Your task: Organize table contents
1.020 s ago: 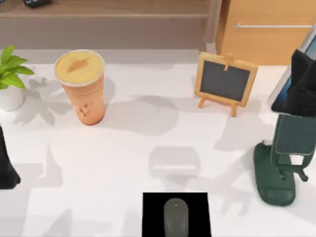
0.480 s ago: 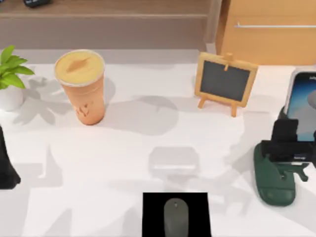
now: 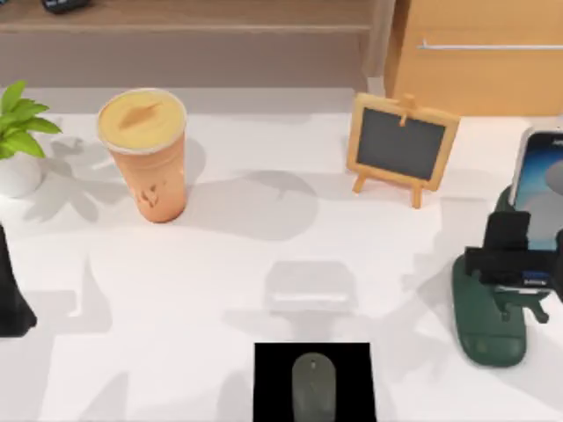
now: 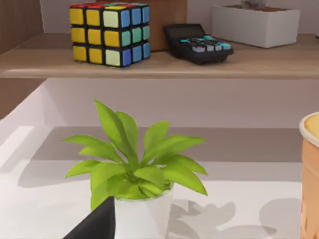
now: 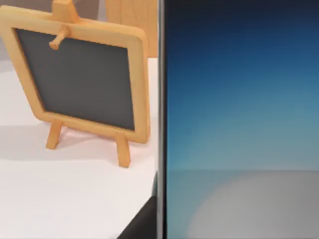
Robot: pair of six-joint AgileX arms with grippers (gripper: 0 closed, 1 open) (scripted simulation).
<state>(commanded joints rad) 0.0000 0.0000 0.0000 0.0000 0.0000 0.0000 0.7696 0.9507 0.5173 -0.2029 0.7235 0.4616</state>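
On the white table [image 3: 264,237], a tall orange drink cup [image 3: 145,154] with a yellow lid stands at the back left; its edge also shows in the left wrist view [image 4: 311,174]. A grey computer mouse [image 3: 314,387] lies on a black pad [image 3: 268,378] at the front middle. At the right edge, my right gripper [image 3: 515,251] is shut on the smartphone [image 3: 541,176], holding it upright over a dark green stand [image 3: 488,316]. The phone's pale blue screen [image 5: 239,114] sits very close in the right wrist view. My left gripper [image 3: 9,299] is parked at the left edge.
A wooden-framed mini chalkboard [image 3: 403,145] [image 5: 82,74] stands at the back right, close to the phone. A green potted plant [image 3: 18,141] [image 4: 134,174] sits at the far left. A wooden shelf [image 4: 159,62] behind holds a colour cube [image 4: 109,32] and a calculator [image 4: 199,45].
A second ago the right gripper held the phone tilted, high at the right edge. It has come down with the phone upright over the green stand, then stayed almost still. The left arm stayed still.
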